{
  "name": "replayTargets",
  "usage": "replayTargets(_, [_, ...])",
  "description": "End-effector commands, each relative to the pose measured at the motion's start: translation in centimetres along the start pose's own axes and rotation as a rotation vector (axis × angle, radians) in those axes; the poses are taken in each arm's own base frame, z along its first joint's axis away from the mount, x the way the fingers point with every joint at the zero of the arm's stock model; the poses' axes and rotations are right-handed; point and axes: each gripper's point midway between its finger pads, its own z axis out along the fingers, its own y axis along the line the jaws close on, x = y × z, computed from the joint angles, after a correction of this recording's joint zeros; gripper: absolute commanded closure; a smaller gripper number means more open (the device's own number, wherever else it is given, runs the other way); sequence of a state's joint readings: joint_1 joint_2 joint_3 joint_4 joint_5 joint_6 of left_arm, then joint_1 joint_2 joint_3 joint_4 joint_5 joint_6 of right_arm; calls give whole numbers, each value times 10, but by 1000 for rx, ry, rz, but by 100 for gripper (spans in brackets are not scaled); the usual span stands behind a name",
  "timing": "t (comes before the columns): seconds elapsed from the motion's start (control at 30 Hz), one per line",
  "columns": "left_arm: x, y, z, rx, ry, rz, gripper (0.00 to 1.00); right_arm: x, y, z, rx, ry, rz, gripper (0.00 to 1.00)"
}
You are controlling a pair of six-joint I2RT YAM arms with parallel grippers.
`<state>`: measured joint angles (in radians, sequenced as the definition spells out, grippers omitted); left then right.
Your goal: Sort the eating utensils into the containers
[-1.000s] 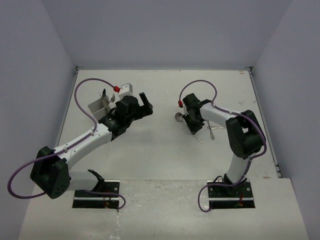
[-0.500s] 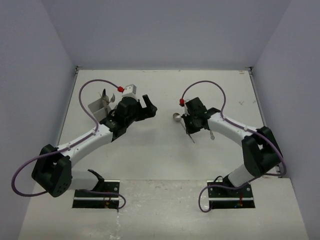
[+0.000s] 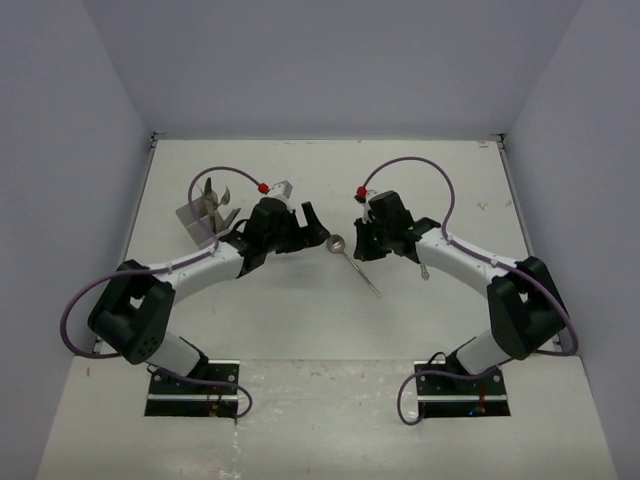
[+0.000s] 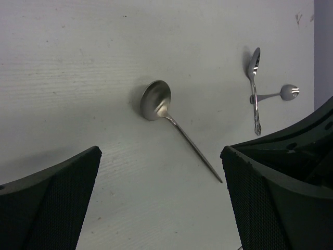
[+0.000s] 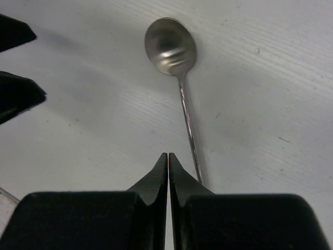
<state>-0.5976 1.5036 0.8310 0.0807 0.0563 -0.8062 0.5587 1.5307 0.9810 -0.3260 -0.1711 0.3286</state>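
Spoon [image 4: 179,131] lies on the surface [image 3: 300,310] between our hands, touching neither. Left hand [image 4: 160,153] hangs wide above it; right hand [image 5: 168,159] is pinched together, empty. Next, we judge, the right grips its handle and passes it to the left, which then carries it to the holder [image 3: 200,215], far left.

Spoon [image 4: 181,132] flat, rt of holder [image 3: 195,215]

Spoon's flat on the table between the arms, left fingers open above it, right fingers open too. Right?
No: the right fingers are shut, tips together, as the right wrist view shows. The spoon does lie on the table with the left fingers open above it.
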Motion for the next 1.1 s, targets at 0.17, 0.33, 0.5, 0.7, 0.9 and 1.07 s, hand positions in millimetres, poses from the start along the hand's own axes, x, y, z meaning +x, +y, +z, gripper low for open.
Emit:
replayTargets(0.17, [-13, -9, -14, 40, -52, 36, 0, 10, -22, 15, 164, 45, -74, 70])
replayTargets(0.33, [-12, 1, -24, 2, -70, 45, 0, 17, -31, 34, 235, 105, -134, 52])
replayTargets(0.5, [-11, 9, -32, -27, -92, 20, 0, 25, -27, 49, 289, 164, -159, 53])
replayTargets(0.7, [-13, 21, -41, -79, -128, 1, 0, 39, -32, 58, 388, 192, -138, 88])
replayTargets(0.9, [-13, 22, -43, -76, -135, -3, 0, 37, -22, 51, 325, 129, -112, 100])
replayTargets(1.07, [-10, 13, -41, -17, -126, -1, 0, 0, 18, 34, 145, -62, -60, 100])
